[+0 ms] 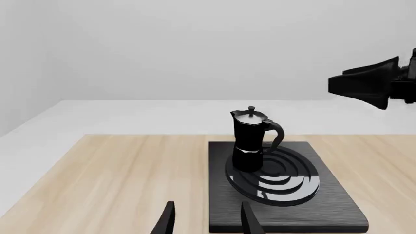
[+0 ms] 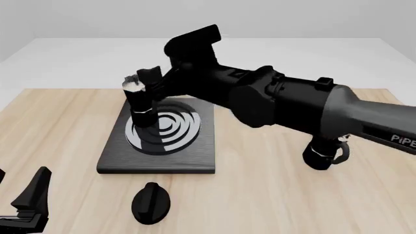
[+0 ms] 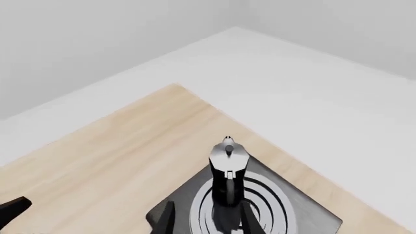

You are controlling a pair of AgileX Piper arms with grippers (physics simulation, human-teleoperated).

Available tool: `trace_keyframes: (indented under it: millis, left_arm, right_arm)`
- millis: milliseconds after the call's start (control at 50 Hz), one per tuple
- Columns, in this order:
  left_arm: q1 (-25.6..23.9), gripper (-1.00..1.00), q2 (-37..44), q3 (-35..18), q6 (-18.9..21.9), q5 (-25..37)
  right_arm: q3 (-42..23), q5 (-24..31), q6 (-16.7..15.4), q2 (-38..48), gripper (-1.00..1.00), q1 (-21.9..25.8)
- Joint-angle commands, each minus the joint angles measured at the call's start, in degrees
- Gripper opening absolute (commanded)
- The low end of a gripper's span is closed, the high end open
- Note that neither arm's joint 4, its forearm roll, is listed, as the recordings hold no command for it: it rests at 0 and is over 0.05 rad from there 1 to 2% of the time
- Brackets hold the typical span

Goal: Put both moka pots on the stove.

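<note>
One moka pot [image 2: 138, 100] stands upright on the back left part of the stove [image 2: 195, 146], on the burner rings; it is black with a silvery lid [image 1: 250, 139] [image 3: 227, 170]. The other moka pot shows on the table at the right in the front view. My right gripper [image 2: 149, 80] hangs open above and just right of the pot, its fingers [image 3: 167, 222] apart with nothing held. In the left wrist view the right gripper [image 1: 354, 85] shows high up, apart from the pot. My left gripper [image 2: 16, 190] is open near the table's front left corner, its fingers [image 1: 246, 219] pointing toward the stove [image 1: 338, 204].
A low black oval knob [image 2: 151, 202] lies on the wood in front of the stove. The right arm [image 2: 293, 105] stretches across from the right, above the table and the stove's right side. Beyond the wooden top lies a white surface [image 2: 293, 58].
</note>
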Motion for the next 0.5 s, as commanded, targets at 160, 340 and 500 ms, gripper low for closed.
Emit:
trace_keyframes:
  millis: [160,340,500]
  left_arm:
    - [0.0,1.0,0.0,0.0,0.0,0.0]
    - [0.0,1.0,0.0,0.0,0.0,0.0]
    - [0.0,1.0,0.0,0.0,0.0,0.0]
  right_arm:
    - [11.1,3.7,-0.8,-16.5,1.0,-7.1]
    - [15.0,4.9,-0.8,-21.1,1.0,-13.2]
    - [18.7,7.3,-0.5,-26.5,1.0,-19.9]
